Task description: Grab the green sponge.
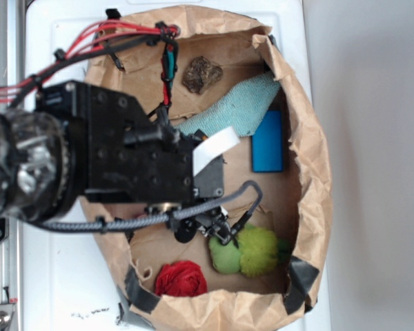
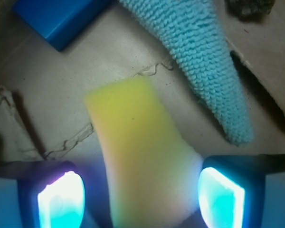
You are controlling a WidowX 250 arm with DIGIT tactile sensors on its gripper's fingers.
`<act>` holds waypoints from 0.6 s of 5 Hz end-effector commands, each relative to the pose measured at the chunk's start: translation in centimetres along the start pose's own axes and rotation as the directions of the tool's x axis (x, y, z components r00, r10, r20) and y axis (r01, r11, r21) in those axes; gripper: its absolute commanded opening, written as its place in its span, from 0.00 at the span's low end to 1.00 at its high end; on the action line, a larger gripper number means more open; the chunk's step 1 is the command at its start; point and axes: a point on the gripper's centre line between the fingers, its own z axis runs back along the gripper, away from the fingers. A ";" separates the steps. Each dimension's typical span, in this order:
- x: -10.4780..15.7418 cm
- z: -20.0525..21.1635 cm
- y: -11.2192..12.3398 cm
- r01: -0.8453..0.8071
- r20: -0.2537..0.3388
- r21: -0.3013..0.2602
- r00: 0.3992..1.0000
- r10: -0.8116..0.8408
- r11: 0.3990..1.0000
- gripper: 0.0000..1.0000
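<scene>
The green sponge (image 1: pixel 247 251), a yellow-green wedge, lies under my arm in the paper-lined bin (image 1: pixel 310 172). It is in the wrist view. My arm (image 1: pixel 124 158) reaches over the bin's middle and hides my fingers in the exterior view. A black cable fitting of the arm sits at the left edge of a fuzzy lime thing at the front right. In the wrist view my gripper (image 2: pixel 142 192) is open. The sponge (image 2: pixel 133 147) lies between the two glowing pads (image 2: pixel 61 199), with gaps on both sides.
A teal terry cloth (image 1: pixel 245 103) (image 2: pixel 209 57) and a blue block (image 1: pixel 268 141) (image 2: pixel 57 19) lie at the back right. A dark brown lump (image 1: pixel 201 74) sits at the back and a red ball (image 1: pixel 181 279) at the front. Crumpled paper walls ring everything.
</scene>
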 end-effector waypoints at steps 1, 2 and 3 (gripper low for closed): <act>0.1 -0.5 -0.2 0.037 0.067 -0.010 0.997 -0.037 0.999 1.00; 0.2 -0.8 -0.2 0.041 0.077 -0.008 0.996 -0.040 0.999 1.00; 0.3 -0.8 -0.1 0.030 0.080 -0.012 0.996 -0.029 0.999 0.00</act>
